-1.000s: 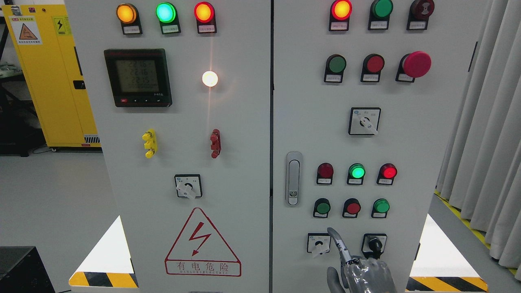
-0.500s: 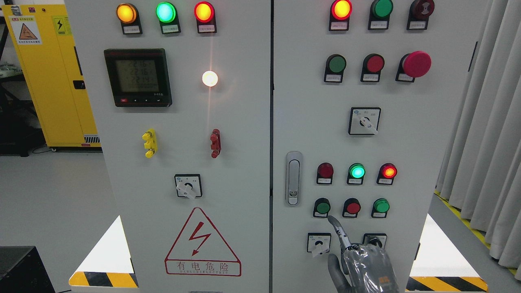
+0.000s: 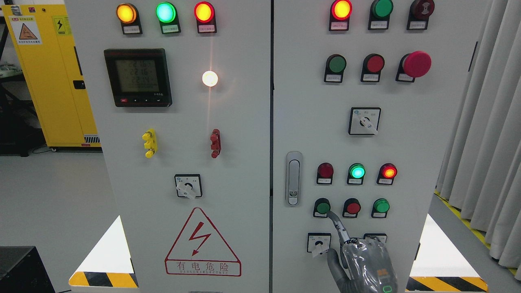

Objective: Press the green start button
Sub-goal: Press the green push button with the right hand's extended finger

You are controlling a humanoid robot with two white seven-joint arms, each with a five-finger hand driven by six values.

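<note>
In the head view, the right robot hand (image 3: 362, 264) rose from the bottom edge with its index finger (image 3: 338, 224) stretched out, the other fingers curled, holding nothing. The fingertip sat at the lower right rim of the green button (image 3: 322, 207), just right of the door handle (image 3: 293, 178). A straight, centred push should work best, clear of the red button (image 3: 353, 208) beside it. The warning triangle (image 3: 202, 243), left of the handle, read "有电危险".

Bright, even, sharp throughout; strong glare with a vertical streak from the white lamp (image 3: 210, 78) right of the meter (image 3: 137, 77).
</note>
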